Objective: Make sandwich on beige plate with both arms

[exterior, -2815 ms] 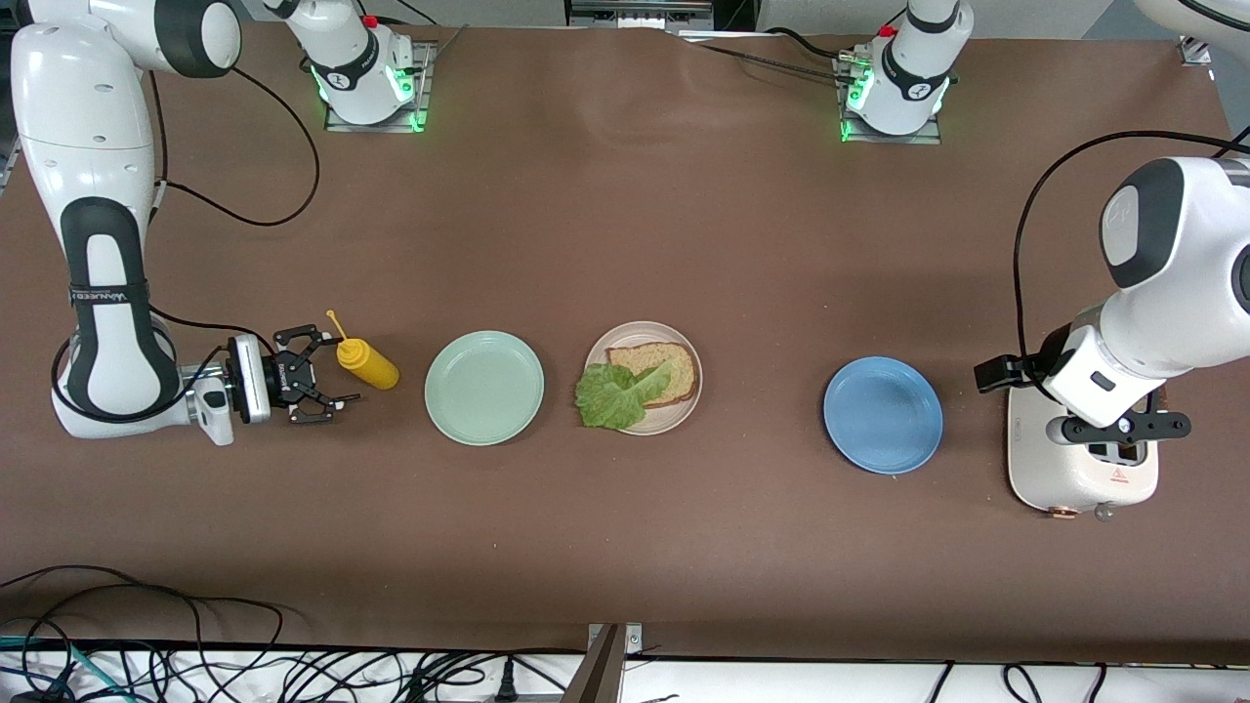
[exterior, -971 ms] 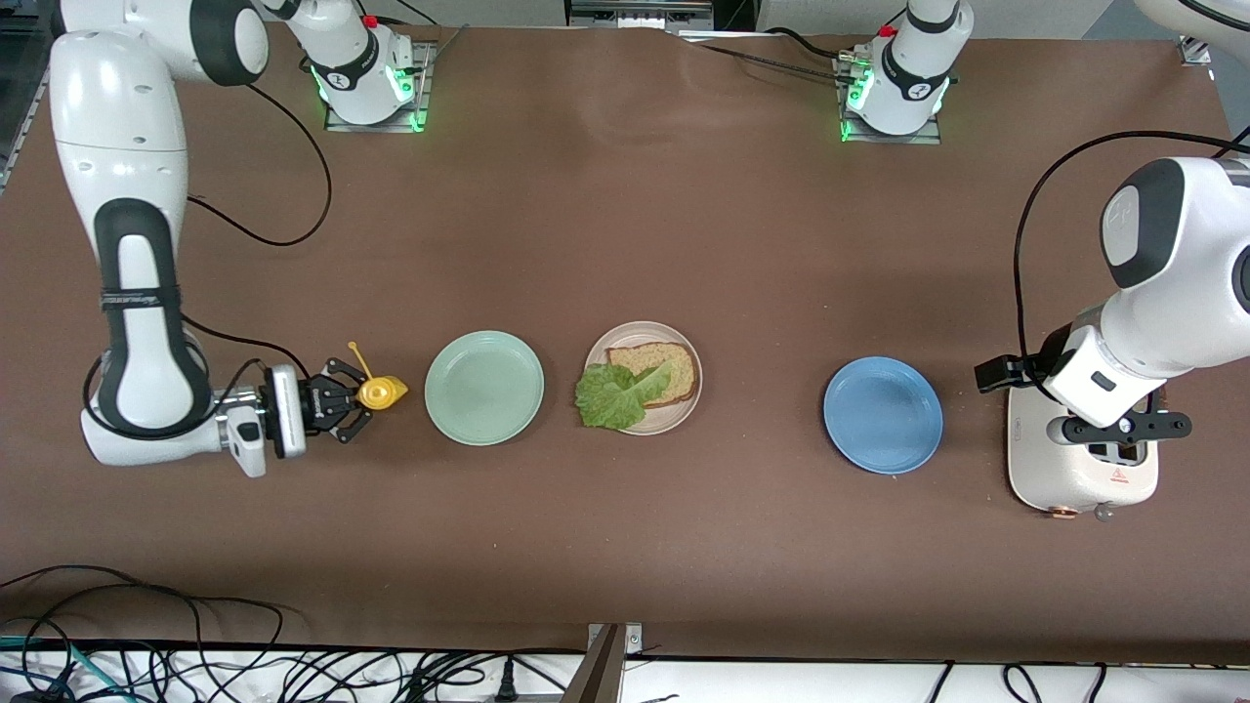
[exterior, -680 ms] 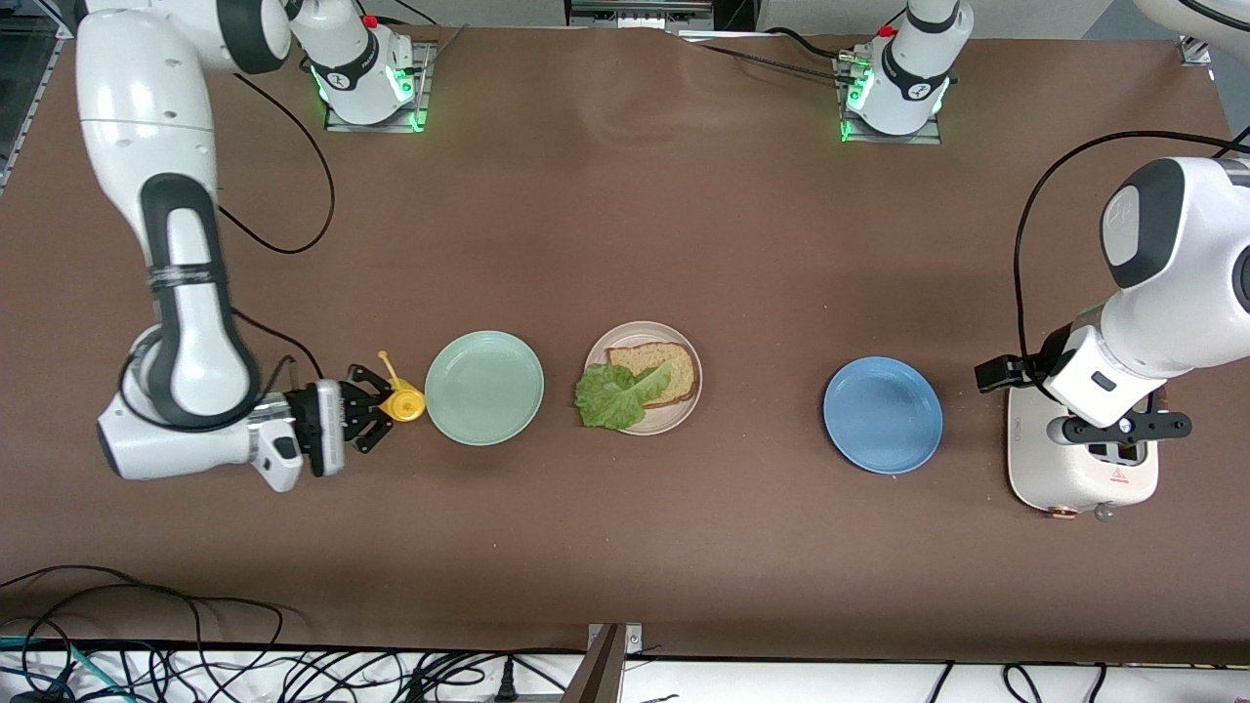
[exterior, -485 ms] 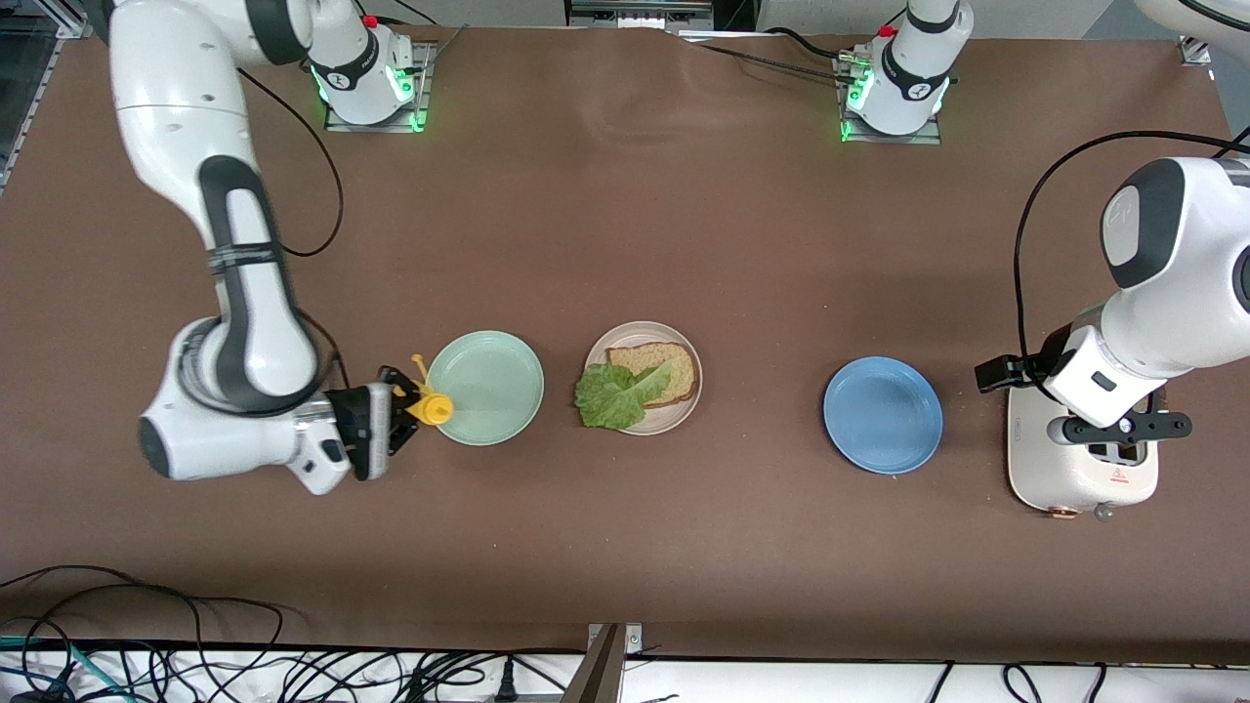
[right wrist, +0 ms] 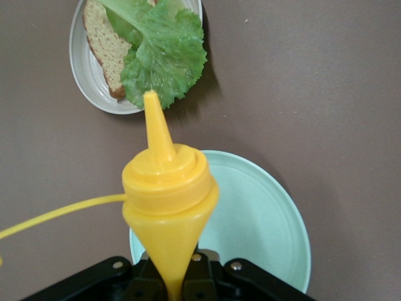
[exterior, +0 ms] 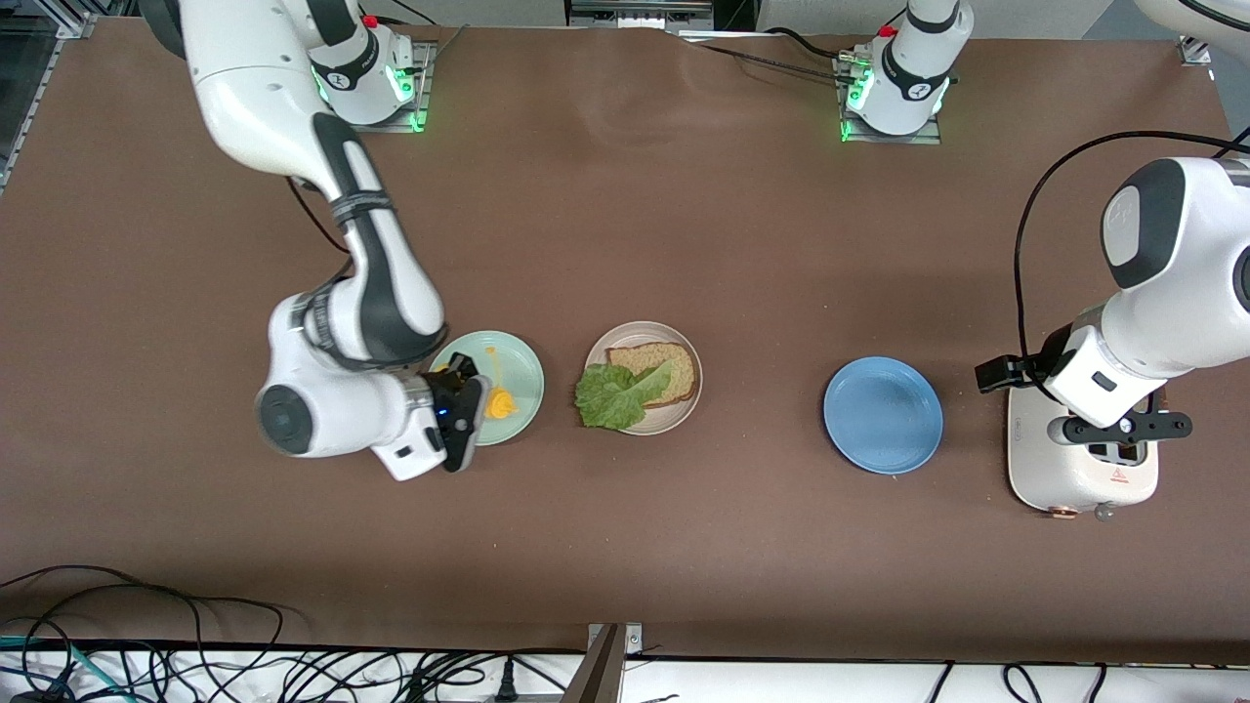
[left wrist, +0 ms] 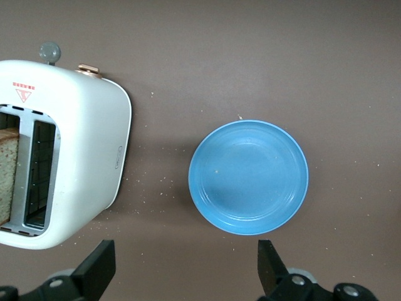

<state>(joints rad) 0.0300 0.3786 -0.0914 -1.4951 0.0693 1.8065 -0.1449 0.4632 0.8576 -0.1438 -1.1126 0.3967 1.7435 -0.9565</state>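
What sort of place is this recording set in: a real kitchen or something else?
Most likely a robotics lab bench staged as a kitchen. Two arms are bolted to a brown-covered table, loose cables trail along its near edge, and the kitchen items are few: a toaster, plates, and a yellow squeeze bottle.
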